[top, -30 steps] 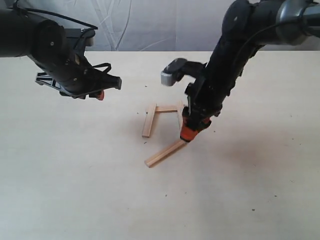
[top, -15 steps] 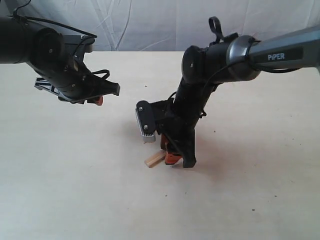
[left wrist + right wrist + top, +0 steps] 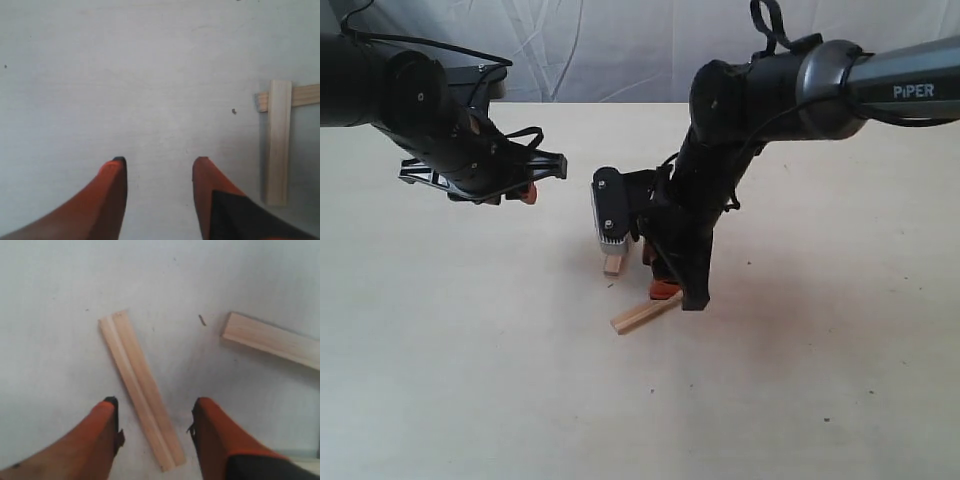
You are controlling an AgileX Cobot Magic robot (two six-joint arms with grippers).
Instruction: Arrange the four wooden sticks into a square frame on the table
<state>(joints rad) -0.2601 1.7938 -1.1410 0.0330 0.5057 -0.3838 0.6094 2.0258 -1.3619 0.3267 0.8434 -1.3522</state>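
On the table (image 3: 470, 380), one loose wooden stick (image 3: 645, 315) lies slanted near the middle. My right gripper (image 3: 667, 290) hangs just over its far end, open. In the right wrist view that stick (image 3: 142, 390) lies flat on the table between the orange fingers of the right gripper (image 3: 155, 405), untouched, with a second stick (image 3: 272, 340) off to the side. The end of another stick (image 3: 613, 265) shows beside the arm; the rest of the frame is hidden behind it. My left gripper (image 3: 525, 192) hovers open and empty at the left. Its view (image 3: 160, 162) shows two sticks crossed at a corner (image 3: 278, 142).
The right arm's wrist and grey camera block (image 3: 608, 215) cover most of the sticks in the exterior view. A crumpled white backdrop (image 3: 620, 50) rises behind the table's far edge. Tiny dark specks (image 3: 826, 420) dot the tabletop.
The right arm swung in over the sticks, then lifted slightly, uncovering more of the slanted stick. The left gripper drifted a little to the right.
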